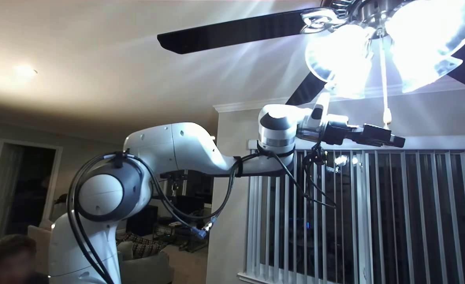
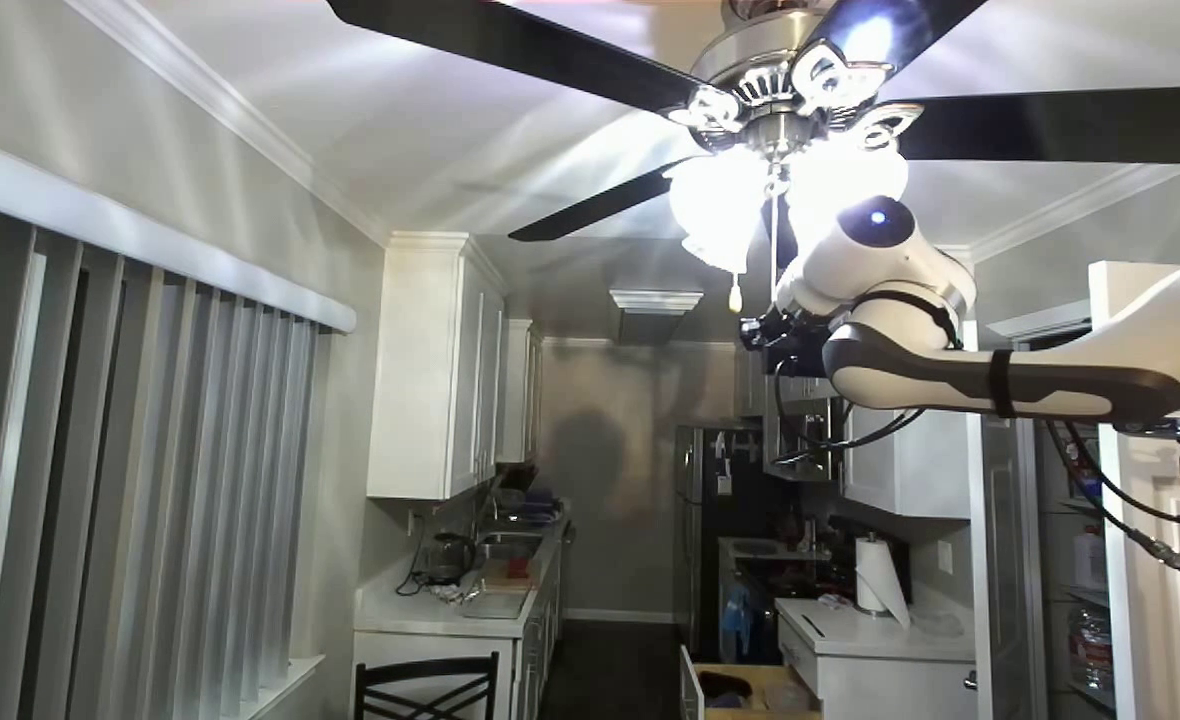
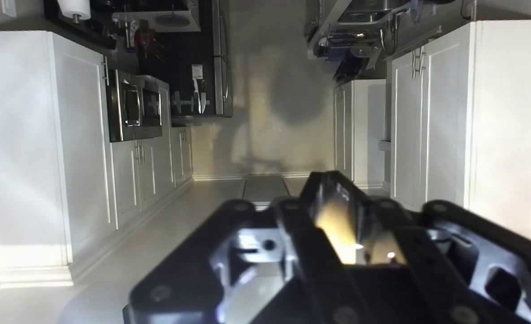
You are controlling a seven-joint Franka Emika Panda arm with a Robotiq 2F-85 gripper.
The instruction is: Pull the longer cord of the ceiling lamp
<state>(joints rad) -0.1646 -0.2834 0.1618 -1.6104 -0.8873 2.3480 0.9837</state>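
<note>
Well, longer cord (image 2: 774, 245), tan pendant (image 3: 336, 229) (blurred), between the jaws.

Dark-bladed ceiling lamp (image 2: 778, 132) is lit, glaring white; its longer cord (image 2: 773, 240), thin and pale, hangs nearly vertical beneath.

The gripper (image 1: 397, 140) is built of black bars (image 3: 312, 252), studded with round screw heads (image 3: 161, 294) and broken by silver links (image 3: 247, 238). Just behind it, the white wrist (image 1: 295, 112) is circled by a silver band (image 1: 276, 141). Farther from the gripper, a white shell (image 1: 157, 148) is dotted with small screws (image 1: 182, 133), a white disc (image 1: 100, 194) is framed by a dark grey ring (image 1: 132, 187), and black cables (image 1: 73, 193), fitted with a blue-and-silver connector (image 1: 203, 232), are bound on by black straps (image 1: 238, 167).
</note>
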